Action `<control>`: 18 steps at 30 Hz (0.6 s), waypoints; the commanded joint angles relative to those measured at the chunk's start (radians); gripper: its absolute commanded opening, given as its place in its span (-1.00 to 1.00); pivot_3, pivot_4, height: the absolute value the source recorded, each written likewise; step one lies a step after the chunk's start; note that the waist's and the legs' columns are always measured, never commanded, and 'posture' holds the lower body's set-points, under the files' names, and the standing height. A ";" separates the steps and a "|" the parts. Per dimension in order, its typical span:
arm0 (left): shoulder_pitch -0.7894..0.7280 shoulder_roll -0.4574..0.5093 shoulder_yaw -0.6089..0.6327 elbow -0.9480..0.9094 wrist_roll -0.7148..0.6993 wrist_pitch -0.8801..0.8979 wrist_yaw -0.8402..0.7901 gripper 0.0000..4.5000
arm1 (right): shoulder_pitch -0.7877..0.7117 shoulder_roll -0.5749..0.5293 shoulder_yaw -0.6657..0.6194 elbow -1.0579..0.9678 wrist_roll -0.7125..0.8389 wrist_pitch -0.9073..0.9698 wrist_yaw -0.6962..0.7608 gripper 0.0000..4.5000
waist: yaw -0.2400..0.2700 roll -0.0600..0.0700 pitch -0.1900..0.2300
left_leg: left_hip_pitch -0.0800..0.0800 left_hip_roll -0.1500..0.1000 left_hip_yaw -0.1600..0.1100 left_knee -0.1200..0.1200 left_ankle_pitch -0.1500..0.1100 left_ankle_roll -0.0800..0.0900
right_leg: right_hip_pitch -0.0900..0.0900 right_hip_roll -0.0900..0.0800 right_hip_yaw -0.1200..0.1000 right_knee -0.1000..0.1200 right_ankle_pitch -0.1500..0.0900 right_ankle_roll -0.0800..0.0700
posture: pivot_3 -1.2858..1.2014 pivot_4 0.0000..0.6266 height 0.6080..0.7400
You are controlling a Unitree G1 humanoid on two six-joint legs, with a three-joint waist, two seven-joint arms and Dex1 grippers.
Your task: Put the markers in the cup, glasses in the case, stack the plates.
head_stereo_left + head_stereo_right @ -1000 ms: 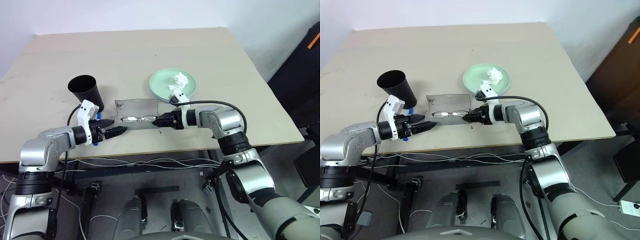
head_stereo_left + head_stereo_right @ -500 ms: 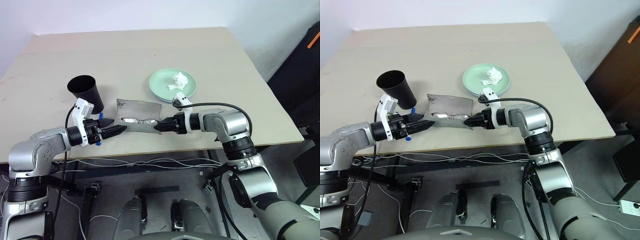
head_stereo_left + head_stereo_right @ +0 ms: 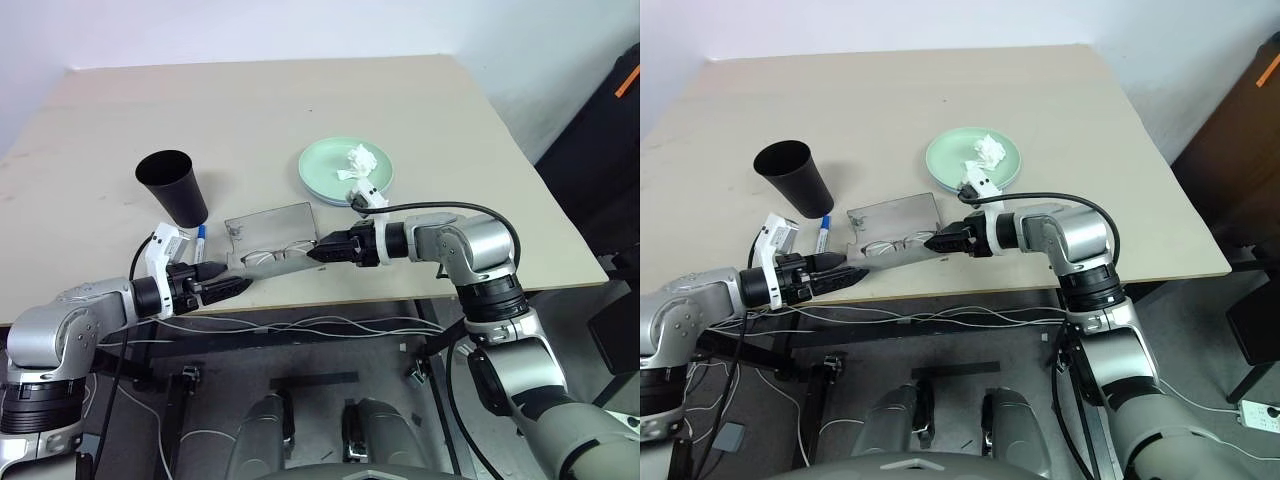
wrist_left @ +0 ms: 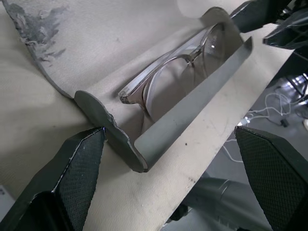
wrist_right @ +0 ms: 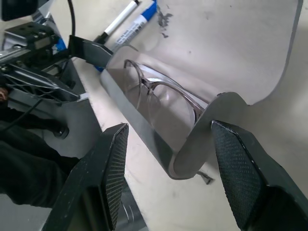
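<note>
The grey case (image 3: 268,228) lies open near the table's front edge with its lid tilted up. The clear-framed glasses (image 4: 168,72) rest inside its tray. My right gripper (image 3: 318,250) is part open at the case's right end, whose wall sits between the fingers (image 5: 236,163). At the case's left end my left gripper (image 3: 236,281) stands wide open, with one finger (image 4: 77,173) close to the end wall. Two markers (image 5: 130,21), one blue-capped and one black-capped, lie beside the black cup (image 3: 172,187). The mint green plate (image 3: 330,165) sits behind the case.
A crumpled white tissue (image 3: 359,157) lies on the green plate. The table's front edge (image 3: 330,300) runs just below the case and both grippers. Cables hang under the table. Bare tabletop stretches behind the cup and plate.
The case with the glasses has come toward the front edge along with both grippers. The markers beside the cup have come into sight.
</note>
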State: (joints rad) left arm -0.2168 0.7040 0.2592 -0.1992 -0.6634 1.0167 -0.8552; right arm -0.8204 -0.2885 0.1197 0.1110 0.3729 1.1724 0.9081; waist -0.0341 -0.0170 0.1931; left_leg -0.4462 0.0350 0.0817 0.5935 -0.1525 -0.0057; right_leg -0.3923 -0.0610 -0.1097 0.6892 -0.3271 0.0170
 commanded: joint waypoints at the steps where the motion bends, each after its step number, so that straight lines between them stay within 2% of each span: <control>1: 0.003 0.005 0.014 -0.046 -0.027 -0.042 -0.013 1.00 | -0.002 0.005 0.037 -0.054 0.046 -0.010 0.020 0.27 | -0.001 0.000 0.000 | 0.000 0.000 0.000 0.000 0.000 0.000 | 0.000 0.000 0.000 0.000 0.000 0.000 | 0.03 -0.52 1.00; 12: -0.008 0.001 0.040 -0.020 -0.046 -0.077 0.002 1.00 | -0.002 -0.032 0.078 -0.023 0.042 -0.020 0.015 0.27 | 0.001 0.000 0.000 | 0.000 0.000 0.000 0.000 0.000 0.000 | 0.000 0.000 0.000 0.000 0.000 0.000 | 0.03 -0.52 1.00; 15: -0.007 0.005 0.041 -0.014 -0.056 -0.067 -0.001 1.00 | 0.001 -0.037 0.084 -0.027 0.042 -0.034 0.019 0.50 | 0.001 0.000 0.000 | 0.000 0.000 0.000 0.000 0.000 0.000 | 0.000 0.000 0.000 0.000 0.000 0.000 | 0.03 -0.52 1.00; 18: -0.005 0.009 0.043 -0.014 -0.062 -0.062 0.001 1.00 | 0.005 -0.043 0.095 -0.027 0.039 -0.048 0.018 0.93 | 0.002 0.000 0.000 | 0.000 0.000 0.000 0.000 0.000 0.000 | 0.000 0.000 0.000 0.000 0.000 0.000 | 0.03 -0.52 1.00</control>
State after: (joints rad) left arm -0.2080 0.7057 0.2830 -0.1975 -0.6895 0.9620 -0.8443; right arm -0.8146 -0.3324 0.2100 0.1111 0.3936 1.1476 0.9172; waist -0.0325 -0.0171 0.1931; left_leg -0.4465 0.0350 0.0817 0.5935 -0.1526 -0.0054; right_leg -0.3925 -0.0610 -0.1097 0.6890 -0.3271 0.0171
